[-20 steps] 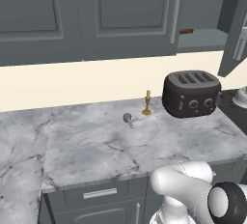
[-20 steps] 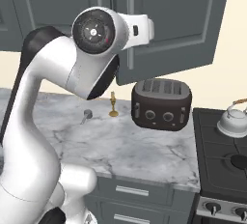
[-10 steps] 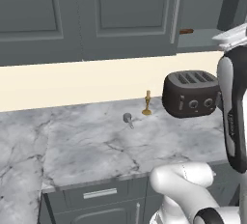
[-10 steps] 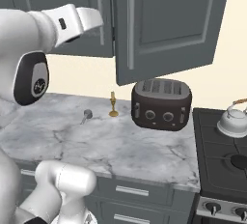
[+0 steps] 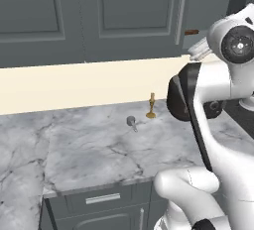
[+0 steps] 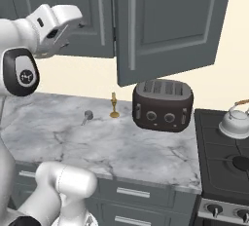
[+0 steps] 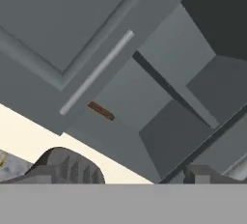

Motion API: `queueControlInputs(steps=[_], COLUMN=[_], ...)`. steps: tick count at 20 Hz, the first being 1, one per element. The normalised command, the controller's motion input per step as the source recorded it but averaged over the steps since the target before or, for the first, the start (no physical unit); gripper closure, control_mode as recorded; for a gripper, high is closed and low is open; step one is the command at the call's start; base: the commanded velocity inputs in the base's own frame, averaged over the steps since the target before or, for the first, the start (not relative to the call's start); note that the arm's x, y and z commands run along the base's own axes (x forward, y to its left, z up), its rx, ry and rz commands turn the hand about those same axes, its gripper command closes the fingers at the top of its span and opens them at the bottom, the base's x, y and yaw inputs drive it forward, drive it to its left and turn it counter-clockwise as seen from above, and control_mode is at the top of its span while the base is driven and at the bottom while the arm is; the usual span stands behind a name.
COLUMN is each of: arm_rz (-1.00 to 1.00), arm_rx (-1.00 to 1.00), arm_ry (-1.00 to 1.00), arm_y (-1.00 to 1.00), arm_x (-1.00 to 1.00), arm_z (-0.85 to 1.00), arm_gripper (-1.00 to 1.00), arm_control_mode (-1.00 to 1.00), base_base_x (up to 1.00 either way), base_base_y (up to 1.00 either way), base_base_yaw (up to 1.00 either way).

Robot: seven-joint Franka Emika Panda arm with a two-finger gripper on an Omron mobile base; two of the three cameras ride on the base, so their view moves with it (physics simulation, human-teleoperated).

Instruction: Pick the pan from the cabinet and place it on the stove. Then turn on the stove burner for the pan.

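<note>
Fingers (image 7: 62,167) spread wide; cabinet (image 7: 159,107) door open.

In the left base view the arm (image 5: 208,100) covers nearly all of the toaster (image 5: 174,100), leaving only a dark sliver at its left side and part of its right end. The hand view cuts the toaster (image 7: 65,167) off at its bottom edge. The cabinet (image 7: 178,97) interior shows shelf and shaded walls; its upper part is too dark to tell what lies there. The stove (image 6: 219,171) runs off the right base view's right edge, its knobs (image 6: 214,212) too small to read.
</note>
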Motion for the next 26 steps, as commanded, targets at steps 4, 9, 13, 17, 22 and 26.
queueControlInputs(steps=[4, 9, 13, 17, 22, 26], arm_rz=[-0.10, -0.13, -0.18, -0.19, -0.17, -0.15], arm_rx=[-0.23, -0.17, -0.12, -0.08, -0.05, -0.04], arm_ry=[0.05, 0.09, 0.13, 0.13, 0.07, 0.06], arm_y=[0.02, 0.00, -0.08, -0.26, -0.46, -0.44], arm_x=[0.64, 0.52, 0.45, 0.33, 0.04, 0.00], arm_z=[-0.20, -0.16, -0.09, -0.02, 0.00, 0.00], arm_gripper=[-1.00, -1.00, -1.00, -1.00, -1.00, -1.00], arm_control_mode=[-1.00, -1.00, -1.00, -1.00, -1.00, -1.00], base_base_x=[0.00, 0.00, 0.00, 0.00, 0.00, 0.00], base_base_y=[0.00, 0.00, 0.00, 0.00, 0.00, 0.00], base_base_yaw=[0.00, 0.00, 0.00, 0.00, 0.00, 0.00])
